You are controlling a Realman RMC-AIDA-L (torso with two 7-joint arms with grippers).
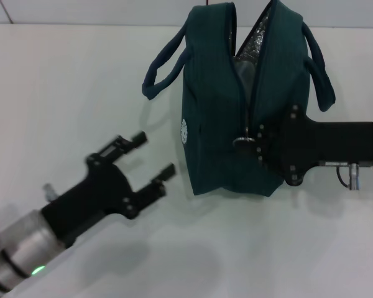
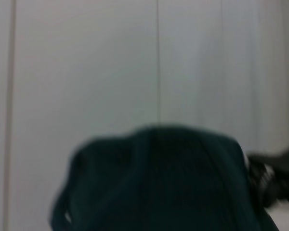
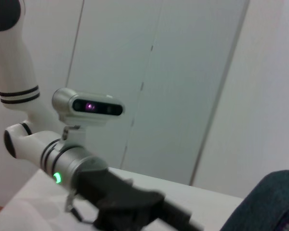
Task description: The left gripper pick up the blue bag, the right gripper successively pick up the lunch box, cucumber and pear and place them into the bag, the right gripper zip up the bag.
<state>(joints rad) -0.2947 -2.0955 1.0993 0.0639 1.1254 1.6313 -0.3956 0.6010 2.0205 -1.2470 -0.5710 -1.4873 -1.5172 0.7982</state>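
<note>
The right gripper [image 1: 253, 144] pinches the zipper pull [image 1: 243, 143] on the blue bag [image 1: 219, 112]; the left gripper [image 1: 154, 158] moves open beside it.

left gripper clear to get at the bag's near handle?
Probably yes. The left gripper is open, apart from the blue bag, with bare table between it and the handle. The right gripper works the zipper side.
</note>
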